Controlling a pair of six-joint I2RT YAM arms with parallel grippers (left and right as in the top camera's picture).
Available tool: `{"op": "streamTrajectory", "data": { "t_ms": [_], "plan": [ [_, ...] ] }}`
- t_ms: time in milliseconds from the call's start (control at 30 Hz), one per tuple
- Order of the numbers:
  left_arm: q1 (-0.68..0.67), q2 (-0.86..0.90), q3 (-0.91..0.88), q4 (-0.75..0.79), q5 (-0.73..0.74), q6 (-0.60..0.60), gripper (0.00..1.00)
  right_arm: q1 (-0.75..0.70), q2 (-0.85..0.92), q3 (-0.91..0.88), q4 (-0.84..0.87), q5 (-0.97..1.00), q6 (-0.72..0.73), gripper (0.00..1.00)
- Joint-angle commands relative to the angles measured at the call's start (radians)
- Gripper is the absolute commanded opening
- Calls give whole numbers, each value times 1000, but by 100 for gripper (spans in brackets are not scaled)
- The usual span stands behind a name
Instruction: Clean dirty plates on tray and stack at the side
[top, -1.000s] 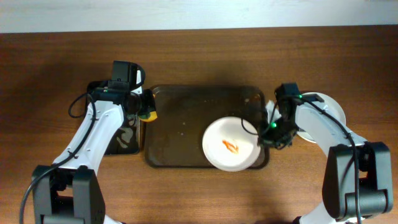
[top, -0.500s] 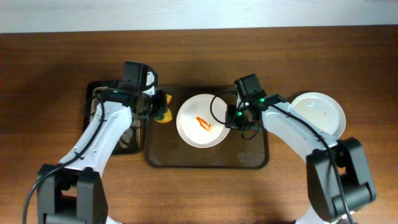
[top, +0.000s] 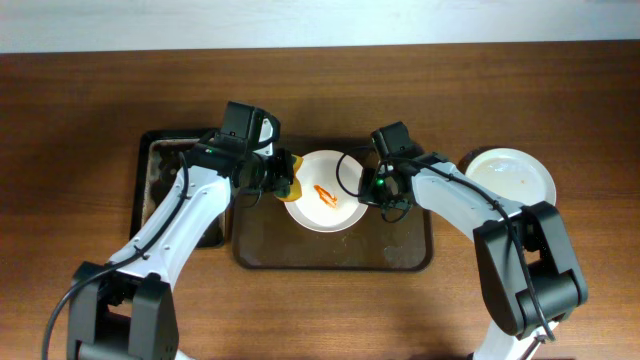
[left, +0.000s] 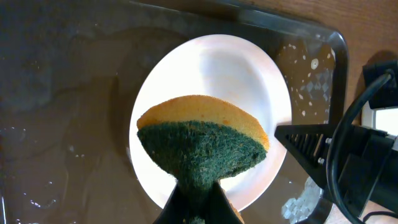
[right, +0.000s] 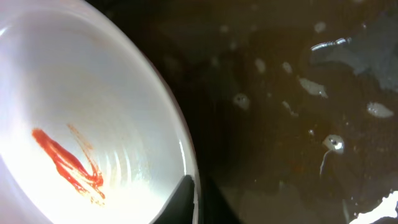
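Observation:
A white plate with an orange sauce smear sits over the dark brown tray, near its back edge. My right gripper is shut on the plate's right rim; the right wrist view shows the rim between the fingers and the smear. My left gripper is shut on a yellow and green sponge at the plate's left edge. In the left wrist view the sponge hangs over the plate. Other plates are stacked on the table at the right.
A narrower black tray lies left of the brown tray. The brown tray's floor is wet, with droplets. Wooden table surrounds both trays.
My right gripper has carried the smeared plate from the tray's front right corner to its back middle. My left gripper has brought the sponge right, from the black tray to the plate's left edge.

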Motion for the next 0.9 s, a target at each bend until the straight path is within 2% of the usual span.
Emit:
{"op": "streamTrajectory", "data": {
  "t_ms": [0, 133, 233, 600, 700, 867],
  "plan": [
    [3, 0, -5, 6, 18, -34, 0, 4, 15, 8, -8, 9, 79, 4],
    [3, 20, -5, 8, 20, -37, 0, 3, 15, 8, 3, 1, 113, 4],
    [3, 53, -5, 36, 75, -38, 0, 3, 15, 8, 4, -2, 113, 4],
    [3, 263, -5, 380, 523, -56, 0, 4, 15, 8, 2, -2, 113, 4],
    [-2, 309, -5, 435, 568, -56, 0, 3, 15, 8, -1, -1, 112, 4],
    [-16, 358, -5, 438, 568, -105, 0, 4, 15, 8, -2, -1, 112, 4]
  ]
}}
